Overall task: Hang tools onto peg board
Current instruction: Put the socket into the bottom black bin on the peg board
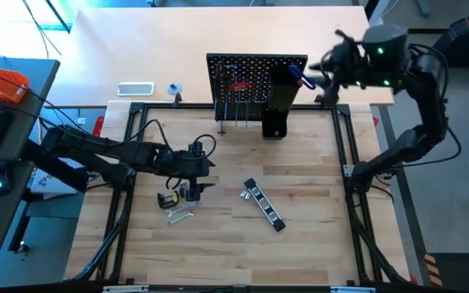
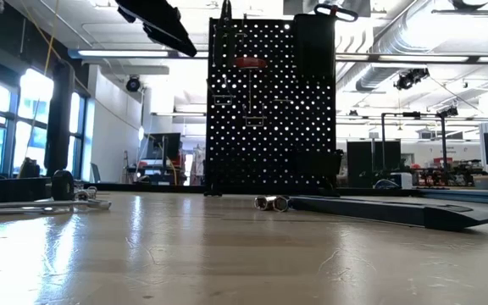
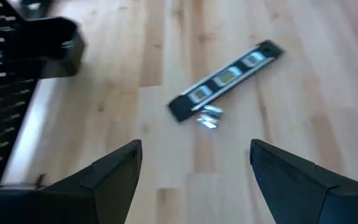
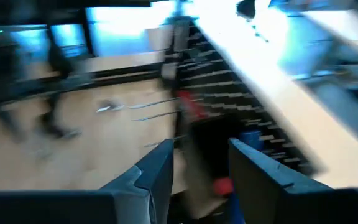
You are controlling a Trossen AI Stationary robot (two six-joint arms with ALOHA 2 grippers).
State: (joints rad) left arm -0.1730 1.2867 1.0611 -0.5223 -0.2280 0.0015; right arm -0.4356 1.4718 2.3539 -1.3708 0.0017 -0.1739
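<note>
The black peg board (image 1: 251, 73) stands upright at the table's far side, with the black box holder (image 1: 277, 110) on its right part. A red-handled screwdriver (image 2: 250, 62) hangs on the board. A blue-handled tool (image 1: 300, 75) sticks up at the holder's top. My right gripper (image 4: 201, 155) hovers open by the holder's top (image 1: 314, 77), touching nothing that I can see. My left gripper (image 3: 194, 165) is open and empty above the table (image 1: 195, 172). Just near of it lie a black-and-yellow tool (image 1: 172, 197) and a silver wrench (image 1: 180, 216). The black-and-silver bar (image 1: 265, 205) lies flat at mid-table.
A small silver piece (image 3: 209, 118) lies beside the bar's end. Black frame rails (image 1: 344, 138) run along the table's left and right sides. Bare wood lies near of the bar (image 1: 243, 252). A white tray (image 1: 135, 89) lies beyond the table's far left corner.
</note>
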